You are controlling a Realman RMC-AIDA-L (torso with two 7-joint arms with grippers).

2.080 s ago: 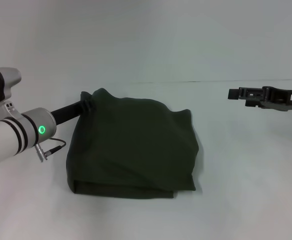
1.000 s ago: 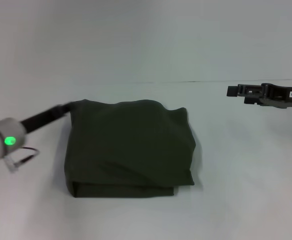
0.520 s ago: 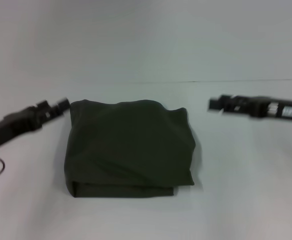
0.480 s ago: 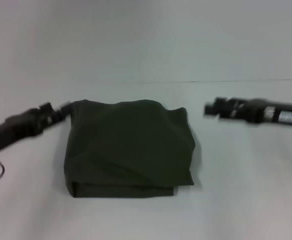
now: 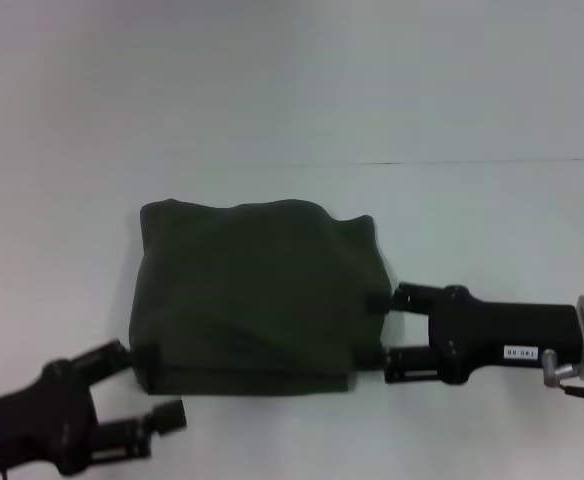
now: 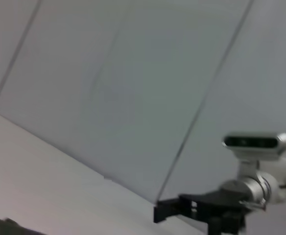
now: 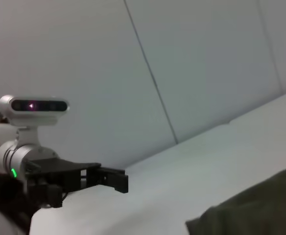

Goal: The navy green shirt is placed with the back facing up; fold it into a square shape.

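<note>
Navy green shirt [image 5: 257, 290] folded roughly square on counter [image 5: 492, 230]. Left tool [image 5: 157, 385] released at near-left corner; right tool [image 5: 390, 331] released at right edge.

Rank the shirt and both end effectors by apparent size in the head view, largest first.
1. The navy green shirt, clearly largest.
2-3. The right end effector and left end effector look alike; the left is nearer the camera, so no ranking.

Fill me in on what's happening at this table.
A two-armed robot is folding the navy green shirt, which already lies as a squarish bundle on the white table. The right gripper, fingers open, sits at the bundle's right edge; the left gripper, also open, sits at its near left corner.
</note>
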